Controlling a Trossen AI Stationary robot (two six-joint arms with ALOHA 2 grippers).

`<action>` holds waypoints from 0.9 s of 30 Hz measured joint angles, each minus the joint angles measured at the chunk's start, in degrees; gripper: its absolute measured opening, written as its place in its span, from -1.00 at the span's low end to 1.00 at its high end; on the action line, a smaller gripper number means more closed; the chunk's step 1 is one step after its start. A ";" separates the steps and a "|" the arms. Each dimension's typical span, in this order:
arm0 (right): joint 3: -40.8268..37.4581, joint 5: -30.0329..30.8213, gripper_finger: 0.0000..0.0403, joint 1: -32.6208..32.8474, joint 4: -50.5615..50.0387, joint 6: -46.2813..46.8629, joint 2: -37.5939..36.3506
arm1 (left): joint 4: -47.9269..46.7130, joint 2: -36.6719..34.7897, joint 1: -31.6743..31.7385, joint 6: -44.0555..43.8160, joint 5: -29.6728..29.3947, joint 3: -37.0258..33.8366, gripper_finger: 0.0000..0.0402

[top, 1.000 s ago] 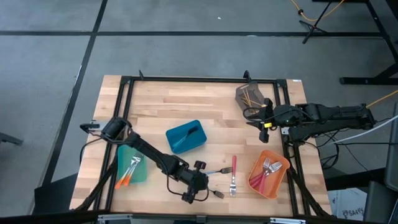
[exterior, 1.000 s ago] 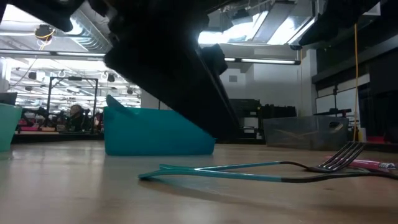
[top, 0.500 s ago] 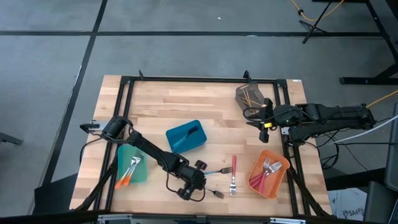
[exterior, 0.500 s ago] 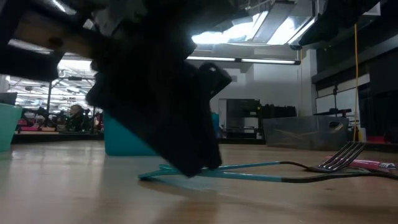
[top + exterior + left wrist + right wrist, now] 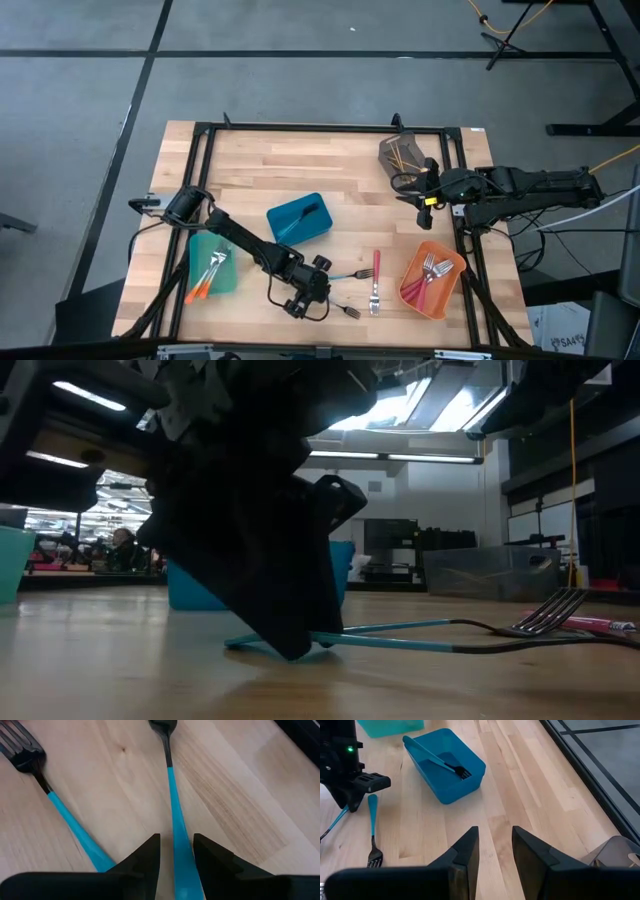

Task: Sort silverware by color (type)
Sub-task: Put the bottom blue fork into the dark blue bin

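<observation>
The left arm is stretched diagonally across the table [image 5: 250, 170], its left gripper [image 5: 176, 851] lowered to the wood with fingers apart astride a blue-handled fork [image 5: 176, 815], not clamped. The right gripper [image 5: 494, 845] is held open near the grey bin [image 5: 400, 155]. A second blue-handled fork [image 5: 60, 810] lies beside.
</observation>
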 joint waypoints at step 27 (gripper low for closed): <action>-0.02 0.01 -0.48 0.00 -0.04 0.00 0.02 | -17.25 -1.88 -0.17 -12.40 -0.51 0.42 -0.75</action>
